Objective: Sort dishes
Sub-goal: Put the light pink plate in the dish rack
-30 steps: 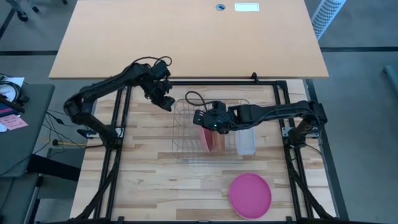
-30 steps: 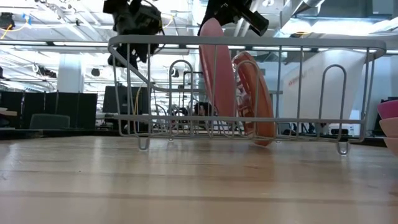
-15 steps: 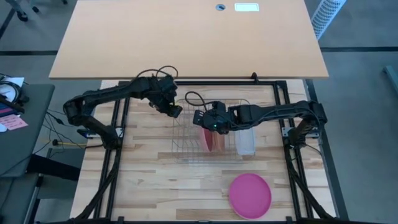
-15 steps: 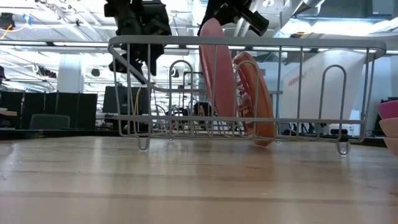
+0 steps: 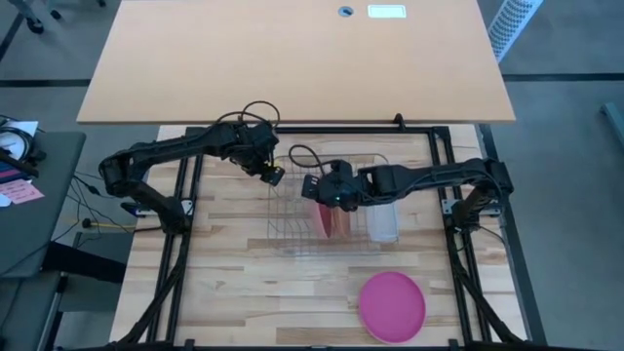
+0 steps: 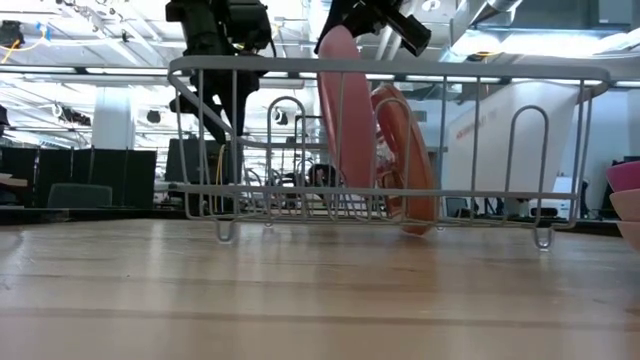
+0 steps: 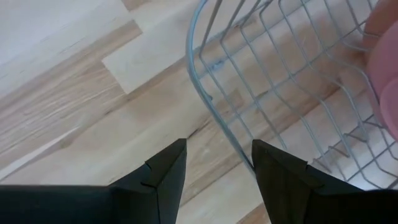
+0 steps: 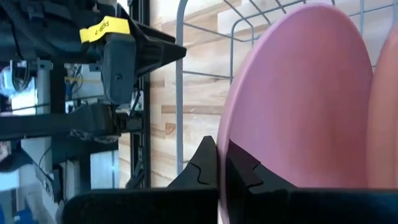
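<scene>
Right jaws point(image 8: 222, 163) clench the rim of a pale pink plate point(image 8: 298, 99) standing in the wire rack point(image 5: 292, 210) mid-bench, largely hiding a salmon plate point(image 6: 408, 165); left jaws point(image 7: 217, 165), released, straddle the rack's corner wire

Two round plastic plates point(image 5: 332, 216) upright in silver wire rack point(image 5: 292, 210), translucent rectangular tub point(image 5: 383, 222) beside them, magenta bowl topping a stack of bowls on wooden table point(image 5: 244, 283) nearer front.

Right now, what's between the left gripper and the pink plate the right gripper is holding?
Only wire rack: its end rim and empty slots. In the high view the left gripper, open, sits at the rack's corner; the pink plate, pinched by the right gripper, stands further in.
</scene>
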